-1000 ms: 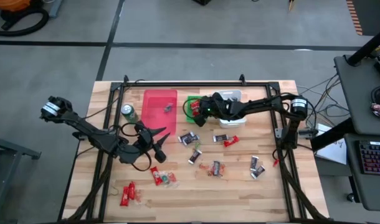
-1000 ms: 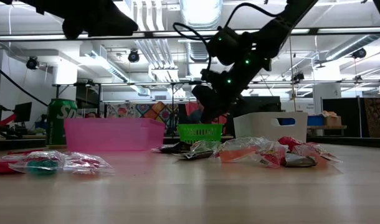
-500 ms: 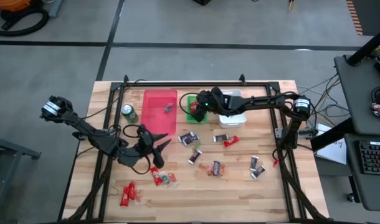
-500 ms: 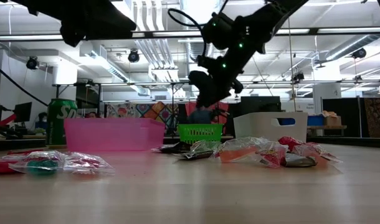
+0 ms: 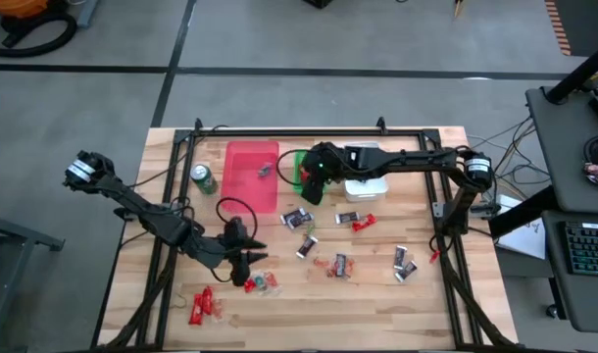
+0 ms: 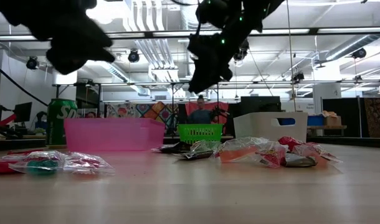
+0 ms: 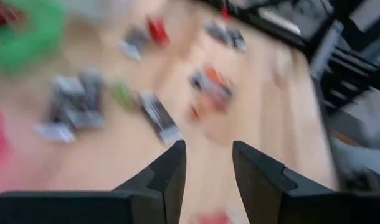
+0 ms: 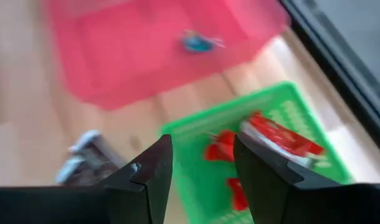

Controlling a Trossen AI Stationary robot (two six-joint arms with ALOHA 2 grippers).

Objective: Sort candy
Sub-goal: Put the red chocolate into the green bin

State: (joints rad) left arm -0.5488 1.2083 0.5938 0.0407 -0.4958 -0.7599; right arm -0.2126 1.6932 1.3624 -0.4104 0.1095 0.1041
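Observation:
Wrapped candy lies scattered on the wooden table: dark pieces, a mixed one, red ones. My left gripper hovers part open well above the table, near a red and green candy, with nothing between its fingers. My right gripper is open and empty, raised over the near left corner of the green basket. That basket holds red candy. One blue-wrapped candy lies in the pink bin.
A green drink can stands left of the pink bin. A white bin sits right of the green basket. A black frame runs along the table's far edge and down both sides. More candy lies toward the near right.
My right gripper has risen out of the green basket and drifted a little toward the table's left. My left gripper has moved toward the near edge and down, rolling its wrist, and now stands over the candy at the near left.

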